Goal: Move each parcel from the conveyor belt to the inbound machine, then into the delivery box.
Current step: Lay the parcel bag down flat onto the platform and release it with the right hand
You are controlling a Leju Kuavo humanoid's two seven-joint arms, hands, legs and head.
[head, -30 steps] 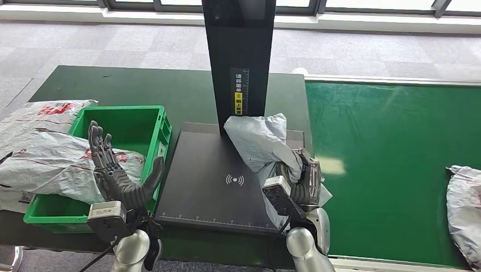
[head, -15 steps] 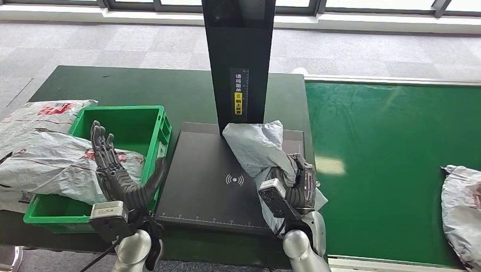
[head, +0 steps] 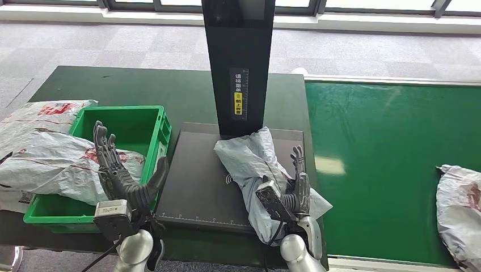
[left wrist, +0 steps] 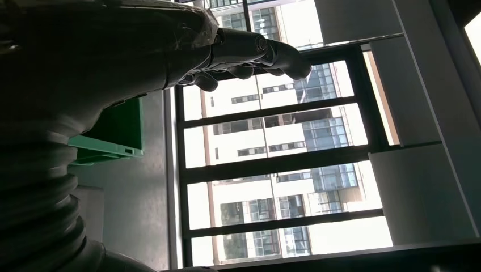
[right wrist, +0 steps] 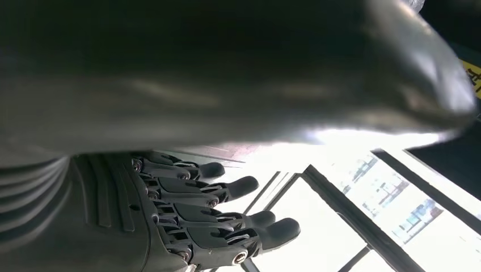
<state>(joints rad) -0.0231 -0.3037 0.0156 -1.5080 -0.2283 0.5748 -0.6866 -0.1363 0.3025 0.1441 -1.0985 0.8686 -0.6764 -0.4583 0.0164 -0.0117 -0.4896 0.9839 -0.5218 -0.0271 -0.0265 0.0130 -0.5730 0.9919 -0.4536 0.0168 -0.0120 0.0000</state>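
Head view: a crumpled grey parcel [head: 253, 165] lies on the black inbound machine [head: 195, 187], against its upright post. The right hand [head: 296, 182] rests beside it, fingers spread, holding nothing. The left hand [head: 120, 173] hovers open by the green delivery box [head: 143, 122].

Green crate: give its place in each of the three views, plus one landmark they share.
Head view: green crate at the left, beside the black scanner platform, behind the left hand.
Left wrist view: one green corner beside the hand's dark bulk.
Right wrist view: not in it.
Shared landmark: the window frames, in both wrist views.
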